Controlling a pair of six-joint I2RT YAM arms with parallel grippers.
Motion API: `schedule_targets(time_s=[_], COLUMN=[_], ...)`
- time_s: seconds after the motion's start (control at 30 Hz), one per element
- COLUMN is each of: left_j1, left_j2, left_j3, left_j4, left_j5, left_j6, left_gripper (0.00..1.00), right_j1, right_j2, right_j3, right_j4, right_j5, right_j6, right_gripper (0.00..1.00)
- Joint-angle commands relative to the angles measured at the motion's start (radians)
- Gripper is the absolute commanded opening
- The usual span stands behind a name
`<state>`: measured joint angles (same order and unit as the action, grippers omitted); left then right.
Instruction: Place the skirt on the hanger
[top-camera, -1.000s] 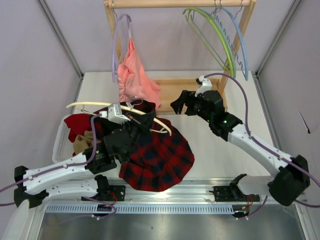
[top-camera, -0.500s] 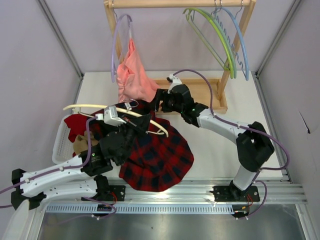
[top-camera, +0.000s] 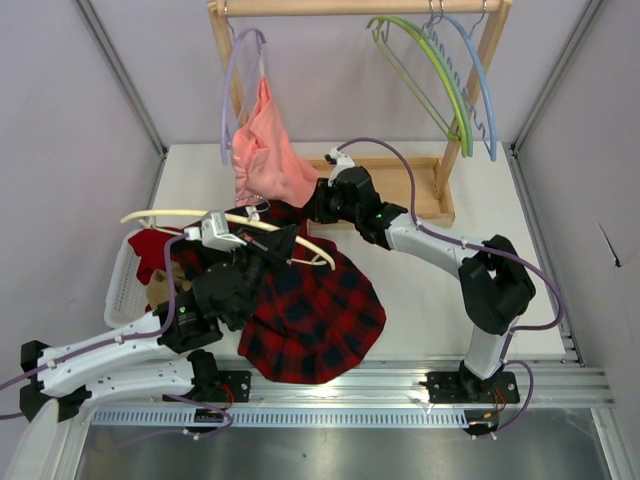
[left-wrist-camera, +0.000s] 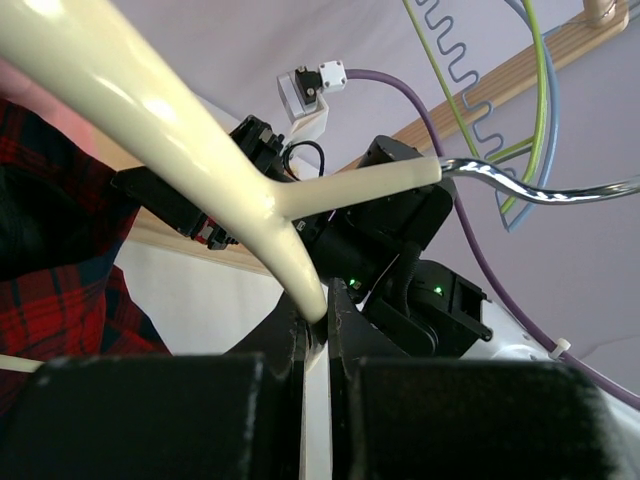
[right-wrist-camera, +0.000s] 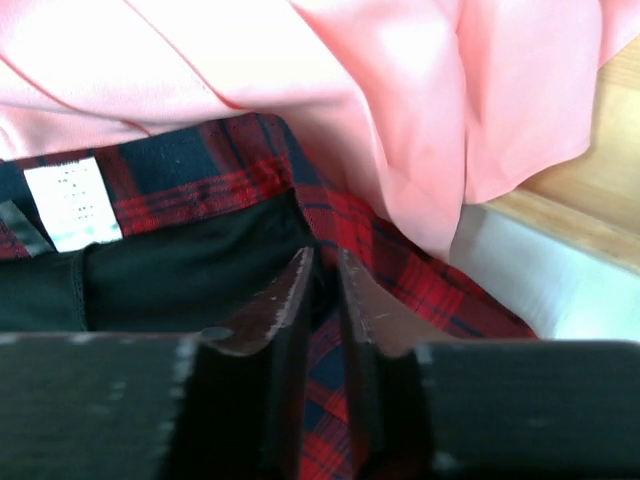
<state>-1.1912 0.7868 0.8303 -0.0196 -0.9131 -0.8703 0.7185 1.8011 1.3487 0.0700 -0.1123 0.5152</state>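
One grip is on now, the other still closing. R gripper (right-wrist-camera: 320, 265) has swung from mid-right of the overhead frame to centre, and its jaws, wide a sec ago, are down to a slit over the skirt (right-wrist-camera: 400, 270) waistband edge, w/ plaid one side and black lining the other. I read that as a pinch closing on the rim, tho I can't tell how much cloth is actually betw. the fingers. A white label (right-wrist-camera: 72, 203) sits at left of that view, inside the band.

L gripper (left-wrist-camera: 318, 310) is clamped tight on the hanger (left-wrist-camera: 200, 150) below its neck. The cream bar runs up to upper left of that view, w/ the metal hook off to the right. From overhead, the hanger (top-camera: 170, 213) sits lifted over the skirt's upper-left part. The skirt (top-camera: 320, 310) itself is spread on the table at lower centre, not yet on the hanger.

So I judge I'm set to open the waist and feed a hanger end in.

In the way: the pink garment (right-wrist-camera: 400, 100) droops right onto the waistband beside my R fingers, so there's a risk of snagging it. It hangs from the lilac hanger (top-camera: 228, 100) on the wooden rack (top-camera: 400, 185). Green & blue hangers (top-camera: 440, 70) at upper right are well apart. The basket (top-camera: 118, 285) w/ tan cloth (top-camera: 160, 290) is at left, near the L arm.
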Motion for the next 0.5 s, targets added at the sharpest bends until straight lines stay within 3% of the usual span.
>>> schedule_targets(time_s=[0.0, 0.07, 0.1, 0.13, 0.23, 0.47], left_j1=[0.015, 0.018, 0.019, 0.024, 0.034, 0.061], left_j2=[-0.024, -0.029, -0.031, -0.034, -0.035, -0.024], left_j3=[0.0, -0.002, 0.0, -0.003, -0.005, 0.001], left_j4=[0.047, 0.049, 0.047, 0.049, 0.049, 0.07], left_j5=[-0.055, -0.055, -0.056, -0.056, -0.049, -0.007], left_j6=[0.086, 0.093, 0.091, 0.091, 0.09, 0.085], left_gripper=[0.0, 0.0, 0.0, 0.0, 0.0, 0.0], right_j1=[0.002, 0.004, 0.004, 0.004, 0.004, 0.002], right_j2=[-0.009, -0.011, -0.012, -0.016, -0.049, -0.302], right_j3=[-0.022, -0.025, -0.026, -0.028, -0.045, -0.215], right_j4=[0.053, 0.05, 0.047, 0.036, 0.004, -0.029], right_j5=[-0.044, -0.049, -0.047, -0.044, -0.011, 0.134], right_j6=[-0.021, -0.023, -0.02, -0.021, -0.038, -0.058], right_gripper=[0.2, 0.14, 0.04, 0.0, 0.0, 0.0])
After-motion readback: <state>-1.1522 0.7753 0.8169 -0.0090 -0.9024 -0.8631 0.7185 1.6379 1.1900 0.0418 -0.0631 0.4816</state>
